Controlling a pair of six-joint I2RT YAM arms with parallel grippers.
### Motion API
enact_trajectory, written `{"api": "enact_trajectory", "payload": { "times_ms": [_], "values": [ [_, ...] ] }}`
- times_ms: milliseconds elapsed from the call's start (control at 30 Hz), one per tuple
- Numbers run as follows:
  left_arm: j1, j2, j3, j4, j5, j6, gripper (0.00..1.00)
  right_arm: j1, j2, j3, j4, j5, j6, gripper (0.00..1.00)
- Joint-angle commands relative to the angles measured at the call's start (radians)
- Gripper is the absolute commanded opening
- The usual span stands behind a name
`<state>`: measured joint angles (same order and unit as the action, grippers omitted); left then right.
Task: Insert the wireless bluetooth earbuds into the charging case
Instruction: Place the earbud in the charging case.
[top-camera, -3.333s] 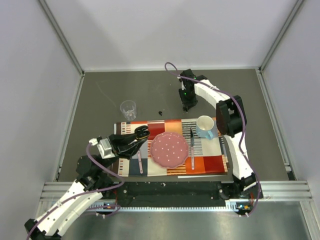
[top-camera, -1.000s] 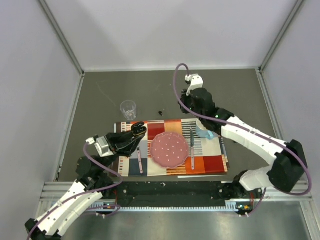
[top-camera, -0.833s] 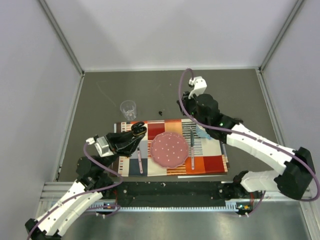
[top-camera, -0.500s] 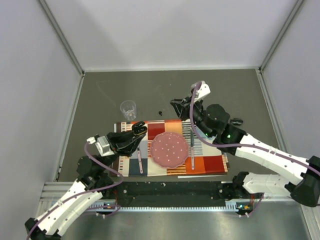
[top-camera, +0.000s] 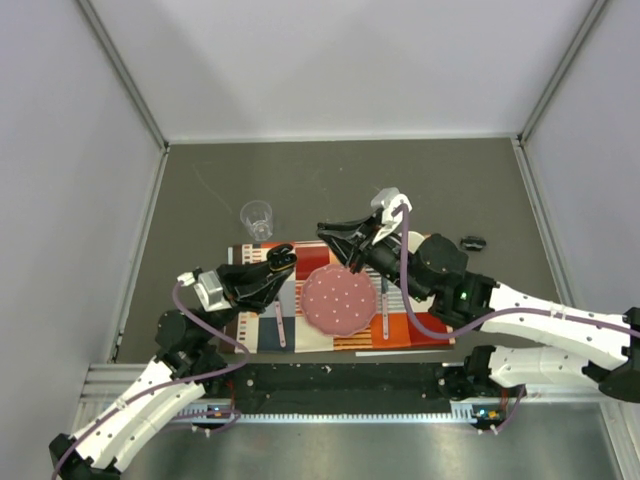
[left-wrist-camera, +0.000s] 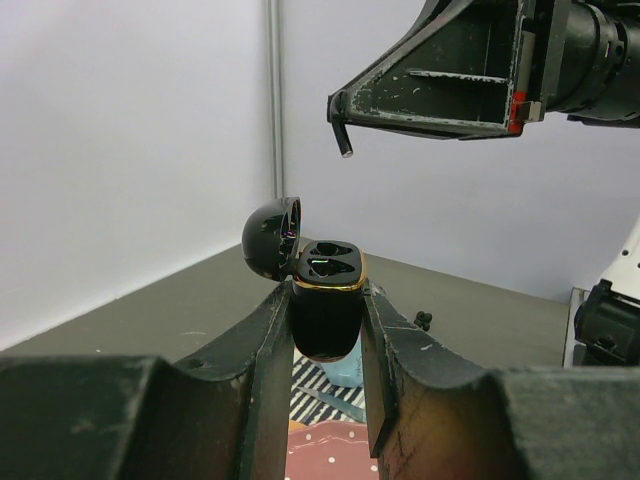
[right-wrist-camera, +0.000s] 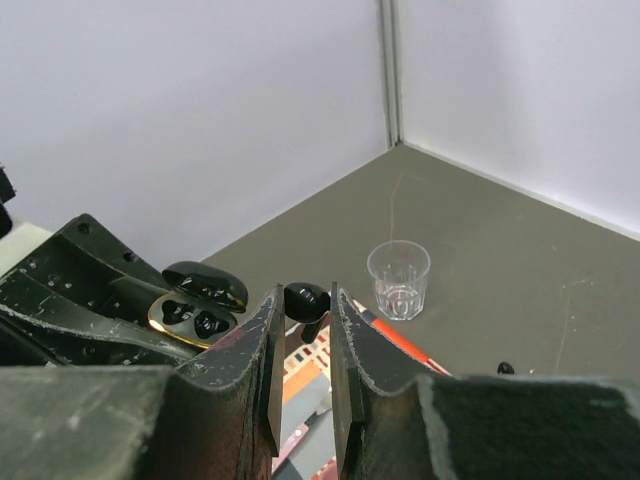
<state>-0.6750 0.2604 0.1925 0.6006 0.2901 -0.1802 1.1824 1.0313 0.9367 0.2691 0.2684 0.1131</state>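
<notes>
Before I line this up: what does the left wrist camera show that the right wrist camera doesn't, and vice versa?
Left wrist only: the charging case side-on, its body clamped in the left gripper, and the right gripper seen from outside, above the case. Right wrist only: a look down into the case's two sockets, which both look empty, and the clear cup beyond. Both: the case with its lid open, and the earbud pinched at the right gripper's tip.
</notes>
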Motion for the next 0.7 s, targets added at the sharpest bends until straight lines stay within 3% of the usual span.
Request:
{"api": "enact_trajectory", "payload": {
  "times_ms": [0,667],
  "values": [
    [0.003,0.016,0.015,0.053,0.009,0.012,0.00,0.023,-0.025,0.013,0.009,0.083,-0.013,0.00],
    [0.002,-0.024,0.062,-0.056,0.007,0.051,0.00,0.022,-0.060,0.062,-0.088,0.212,-0.029,0.00]
  ]
}}
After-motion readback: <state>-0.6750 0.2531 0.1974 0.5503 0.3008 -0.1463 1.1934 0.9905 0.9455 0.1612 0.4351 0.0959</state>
